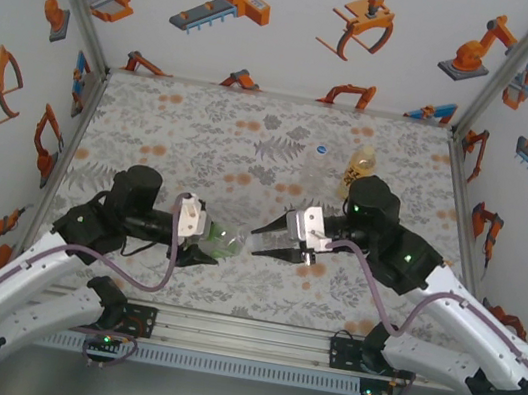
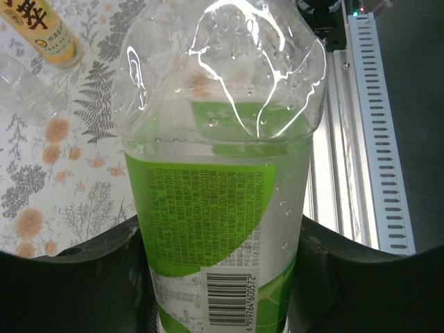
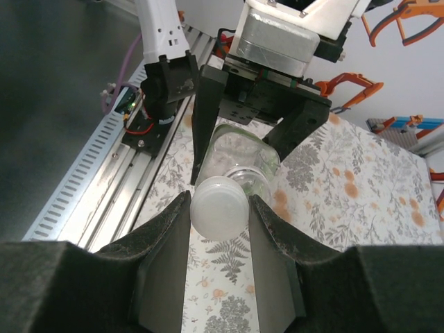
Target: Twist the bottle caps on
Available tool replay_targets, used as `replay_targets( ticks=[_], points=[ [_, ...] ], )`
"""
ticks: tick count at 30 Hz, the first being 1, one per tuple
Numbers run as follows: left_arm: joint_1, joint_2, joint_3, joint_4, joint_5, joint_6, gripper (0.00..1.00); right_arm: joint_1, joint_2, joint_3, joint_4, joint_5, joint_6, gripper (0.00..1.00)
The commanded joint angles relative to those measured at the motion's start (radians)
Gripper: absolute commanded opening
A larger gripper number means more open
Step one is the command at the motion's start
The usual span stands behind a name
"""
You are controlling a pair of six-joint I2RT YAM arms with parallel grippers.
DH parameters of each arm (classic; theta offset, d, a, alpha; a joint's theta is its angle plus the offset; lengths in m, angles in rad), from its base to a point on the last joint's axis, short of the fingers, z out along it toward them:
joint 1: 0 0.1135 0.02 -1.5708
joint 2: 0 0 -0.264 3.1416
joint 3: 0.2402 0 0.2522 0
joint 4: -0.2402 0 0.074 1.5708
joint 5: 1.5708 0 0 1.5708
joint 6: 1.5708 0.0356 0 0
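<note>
Green-tinted clear plastic bottle [image 2: 215, 229] with green label and barcode lies sideways, clamped in the left gripper [image 1: 208, 241]. The right gripper [image 1: 261, 243] pinches one round white cap [image 3: 218, 211] at its mouth. The left wrist view shows two more on the flowered table [image 1: 203, 137]: a yellow-orange labelled bottle [image 2: 50, 31] and a colourless bottle [image 2: 21, 90]. The top view shows a second white cap with blue centre [image 1: 321, 149], well apart

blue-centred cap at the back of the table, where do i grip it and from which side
Pinch the blue-centred cap across its round rim, coming straight down from above. It seems to sit on top of the colourless bottle, raised above the table, so a sideways approach would likely just push it. The right gripper is nearer, but is shut on the white cap.
</note>
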State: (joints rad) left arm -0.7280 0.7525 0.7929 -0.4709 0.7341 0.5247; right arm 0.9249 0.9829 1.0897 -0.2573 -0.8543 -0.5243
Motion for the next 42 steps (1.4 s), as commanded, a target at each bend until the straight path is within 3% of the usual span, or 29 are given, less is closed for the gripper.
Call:
replay_targets(
  ticks=[1,12,21,30,35,39,42],
  points=[
    [0.005,-0.011,-0.001,0.082,0.076,-0.014,0.00,0.007,-0.002,-0.020,-0.027,0.049,-0.015,0.05],
    [0.004,0.008,0.009,0.063,0.100,-0.002,0.00,0.011,0.021,-0.013,0.059,0.090,-0.013,0.05],
    [0.007,0.014,0.014,0.052,0.110,0.003,0.00,0.014,0.049,0.012,0.028,0.037,-0.019,0.04],
    [0.007,0.038,0.030,0.023,0.128,0.011,0.00,0.014,0.089,0.115,-0.194,-0.030,-0.135,0.00],
    [0.006,0.028,0.029,0.021,0.133,0.014,0.00,0.014,0.106,0.119,-0.209,-0.050,-0.133,0.00],
    [0.007,0.015,0.027,0.048,0.100,-0.005,0.00,0.014,0.107,0.098,-0.135,-0.010,-0.016,0.00],
    [0.006,-0.005,0.016,0.106,0.025,-0.039,0.00,0.014,0.107,0.057,0.014,0.094,0.210,0.00]
  ],
)
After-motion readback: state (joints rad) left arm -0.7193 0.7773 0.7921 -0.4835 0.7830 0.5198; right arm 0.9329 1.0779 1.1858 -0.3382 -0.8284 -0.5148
